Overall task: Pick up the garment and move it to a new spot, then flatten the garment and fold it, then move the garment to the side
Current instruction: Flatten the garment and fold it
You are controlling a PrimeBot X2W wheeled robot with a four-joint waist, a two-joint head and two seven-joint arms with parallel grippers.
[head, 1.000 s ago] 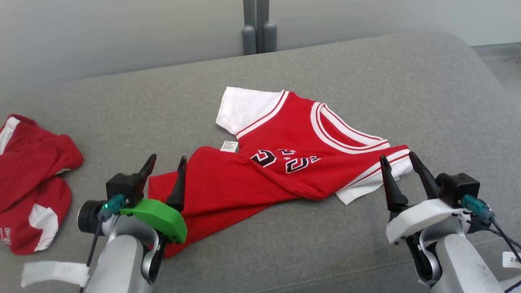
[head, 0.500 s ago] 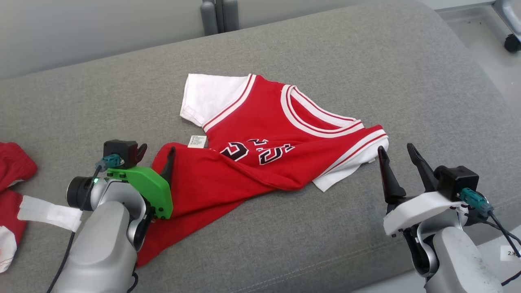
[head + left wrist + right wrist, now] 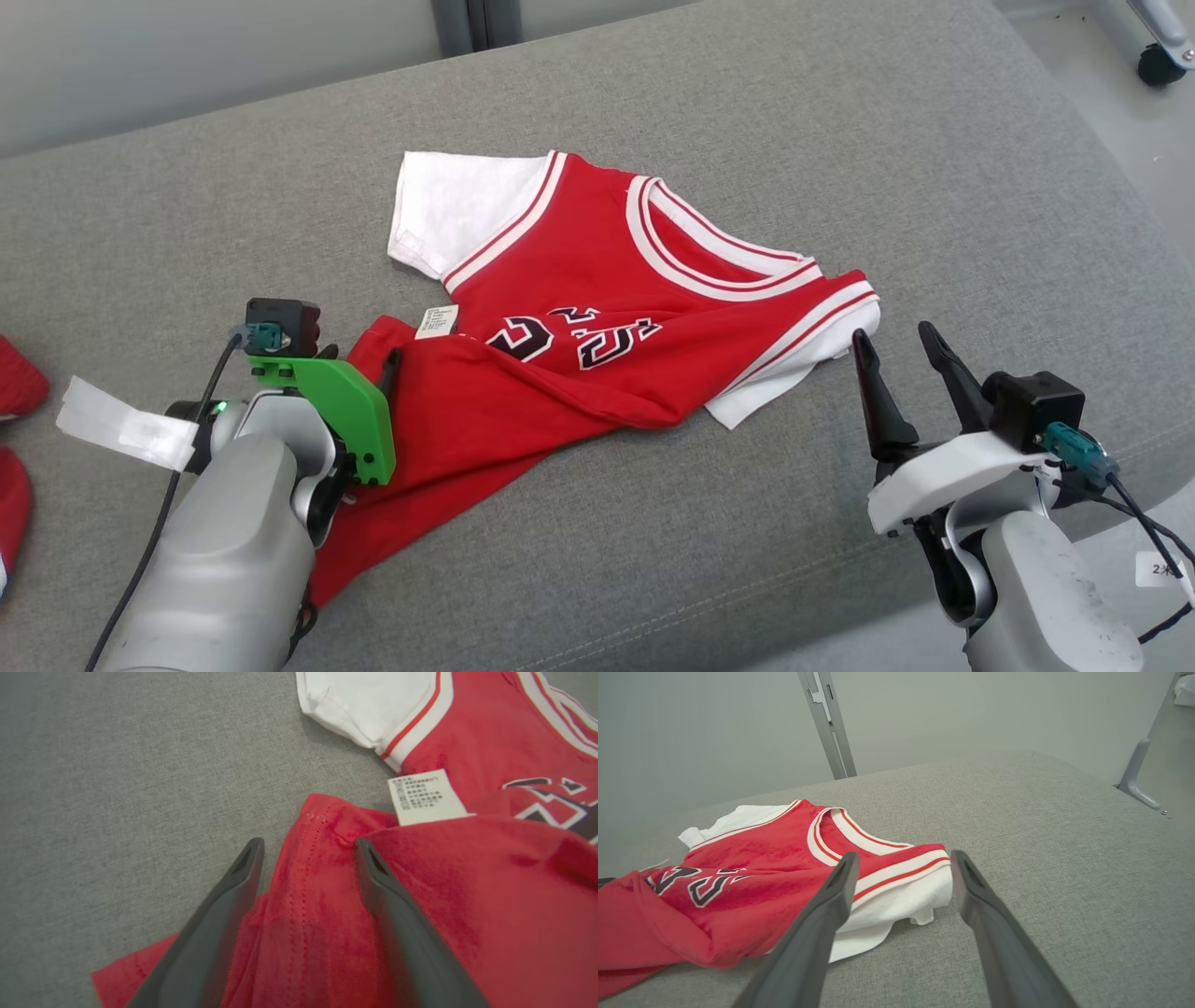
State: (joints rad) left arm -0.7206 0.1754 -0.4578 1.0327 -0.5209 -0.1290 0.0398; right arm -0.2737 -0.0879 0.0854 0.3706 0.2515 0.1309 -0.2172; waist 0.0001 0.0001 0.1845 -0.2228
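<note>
Here, a red sports shirt (image 3: 597,373) lies near the centre of a grey cushion (image 3: 840,140), collar toward one to two o'clock in the head view. The body is red and the short sleeves are white. A red-and-white striped band joins each sleeve to the body, and the same banding rims the round neck (image 3: 642,224). One sleeve (image 3: 448,201) lies flat at ten o'clock of the shirt; the other (image 3: 794,378) lies at four o'clock. Dark, white-edged numerals (image 3: 518,336) cross the chest, partly hidden by a fold: the lower part is turned over itself and trails, crumpled, toward seven o'clock. A white care label (image 3: 437,320) sticks out at the nine o'clock end of the fold. The left gripper (image 3: 308,844), fingers apart, straddles the hem corner below the label, one finger by the cloth's edge and the other over red cloth; contact cannot be judged. The right gripper (image 3: 905,856), fingers likewise apart and holding nothing, hovers just off the four o'clock sleeve. More red cloth (image 3: 14,383) lies at the nine o'clock edge of the head view.
</note>
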